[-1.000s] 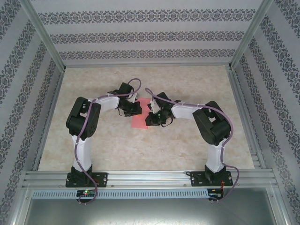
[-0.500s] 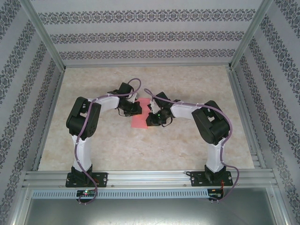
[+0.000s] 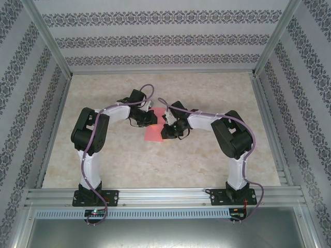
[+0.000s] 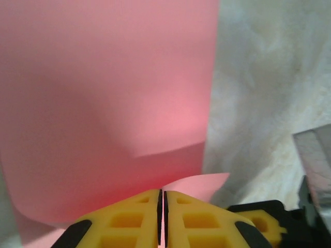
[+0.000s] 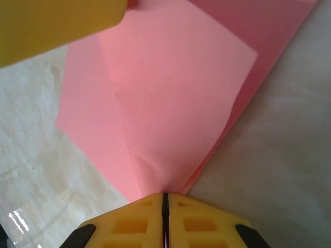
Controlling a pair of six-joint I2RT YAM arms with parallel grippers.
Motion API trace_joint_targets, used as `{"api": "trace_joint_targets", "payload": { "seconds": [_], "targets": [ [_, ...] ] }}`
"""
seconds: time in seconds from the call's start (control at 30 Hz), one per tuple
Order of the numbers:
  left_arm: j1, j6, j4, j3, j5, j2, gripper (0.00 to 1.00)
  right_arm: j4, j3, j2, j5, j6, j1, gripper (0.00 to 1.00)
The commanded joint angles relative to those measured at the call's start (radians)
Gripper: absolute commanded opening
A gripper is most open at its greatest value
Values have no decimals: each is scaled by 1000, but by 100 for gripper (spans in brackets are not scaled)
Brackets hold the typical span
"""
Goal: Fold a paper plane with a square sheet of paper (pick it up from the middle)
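Two white-and-black robot arms are bent inward over the middle of the beige marbled table top [image 3: 207, 165], and their grippers are seen close together above a thin salmon-pink sheet of paper [image 3: 154, 134]. The sheet is found at the centre of the table, between the two wrists and partly hidden by them.

In the left wrist view, the yellow fingers of the left gripper [image 4: 161, 199] are pressed together with only a hairline seam between them. The near edge of the sheet [image 4: 103, 93] is pinched there, and a small pink flap is seen poking out to the right of the tips. Bare table [image 4: 258, 77] is visible beside the paper.

In the right wrist view, the right gripper [image 5: 165, 199] is likewise closed, and the sheet [image 5: 165, 103] is nipped where its creased layers converge at the tips. A folded upper layer is laid over a lower one. A blurred yellow finger [image 5: 51, 26] of the left gripper is seen at the sheet's far corner.

In the overhead view, the left gripper [image 3: 150, 118] is placed at the sheet's left side and the right gripper [image 3: 166, 128] at its right side.
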Motion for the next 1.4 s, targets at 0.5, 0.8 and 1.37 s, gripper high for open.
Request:
{"api": "trace_joint_targets", "payload": {
  "seconds": [0.5, 0.8, 1.37],
  "targets": [
    [-10, 49, -56, 43, 17, 93, 10, -27, -10, 18, 70, -18, -15, 9],
    [4, 59, -46, 21, -12, 125, 9, 24, -31, -43, 28, 27, -24, 9],
    [10, 74, -29, -7, -34, 139, 10, 162, -10, -48, -131, 145, 4, 9]
  ]
}}
